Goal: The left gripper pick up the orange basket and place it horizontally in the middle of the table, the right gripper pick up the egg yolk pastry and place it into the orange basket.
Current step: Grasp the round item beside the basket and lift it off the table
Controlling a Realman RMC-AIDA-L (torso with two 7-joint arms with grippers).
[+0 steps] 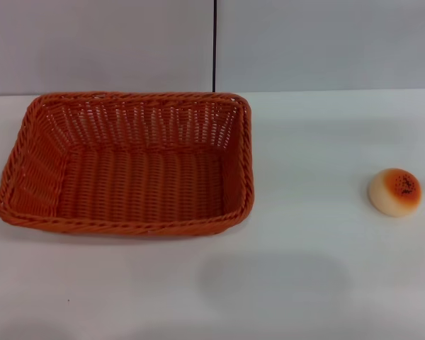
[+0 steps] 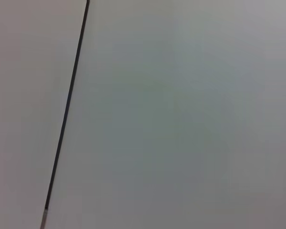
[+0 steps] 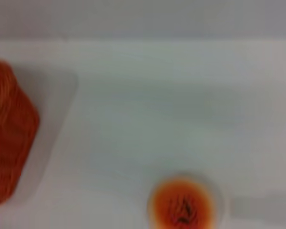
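One large rectangular orange basket (image 1: 127,166) of woven wicker-style strands, with sloped sides and a braided rim, sits flat and upright on the plain white table (image 1: 290,283). It lies on the left half of the tabletop, towards the far edge, its long side running left to right, and nothing is inside it. The right wrist view catches one corner of the same orange basket (image 3: 7,138), blurred.

One egg yolk pastry (image 1: 394,191), a small round cream-coloured bun with an orange-brown top dotted with dark sesame specks, rests on the table at the right, well apart from the basket and a little nearer than the basket's middle. The right wrist view looks down on this one pastry (image 3: 183,205) from above, blurred, with bare white table (image 3: 171,105) between it and the basket corner.

Neither the left gripper nor the right gripper appears in any view, so whether their claws are wide or narrow cannot be told.

Behind the table stands a pale grey wall (image 1: 326,42) with one thin dark vertical seam (image 1: 214,42). The left wrist view shows only that wall (image 2: 181,114) and the one seam (image 2: 66,109), slanting.
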